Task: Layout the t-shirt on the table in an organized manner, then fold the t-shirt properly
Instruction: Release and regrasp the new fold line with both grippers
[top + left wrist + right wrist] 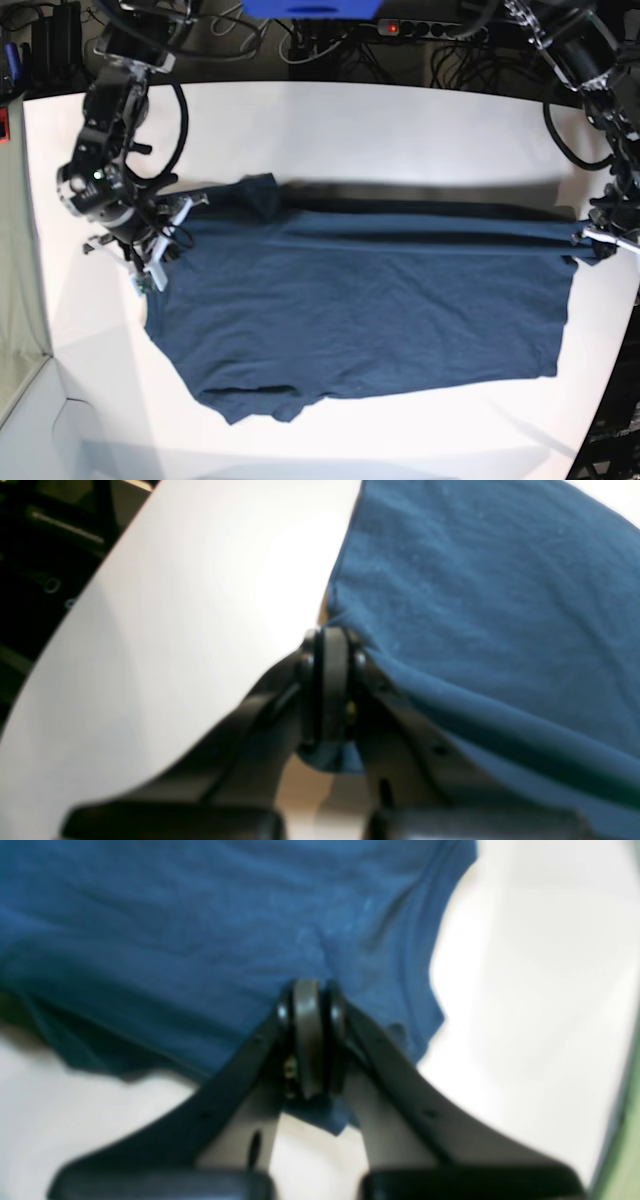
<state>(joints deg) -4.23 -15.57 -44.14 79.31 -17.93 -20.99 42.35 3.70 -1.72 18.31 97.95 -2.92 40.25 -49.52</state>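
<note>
- I am pinching the t-shirt (pixel 370 300) in both grippers at once: my left gripper (pixel 327 630) is clamping tight on a fold of cloth at one end, and my right gripper (pixel 307 990) is biting down on the fabric at the other end

- The shirt is lying stretched across the middle of the table (pixel 400 120), running from my right arm near the left edge of the base view to my left arm at the right edge, with its lower hem reaching toward the near edge

- It is reading as light, soft and limp: the cloth is sagging and creasing between my two holds, so I am judging that it will slump and bunch the moment tension drops, and that it will drag rather than slide cleanly over the matte top

- I am judging the best holds to be the seamed edges and corners, where the doubled fabric is giving the pads more to grip

- The garment is showing as plain dark blue with fine wrinkles running lengthwise, one sleeve poking up near the far-left corner of the shirt and a bunched lump along the near hem
</note>
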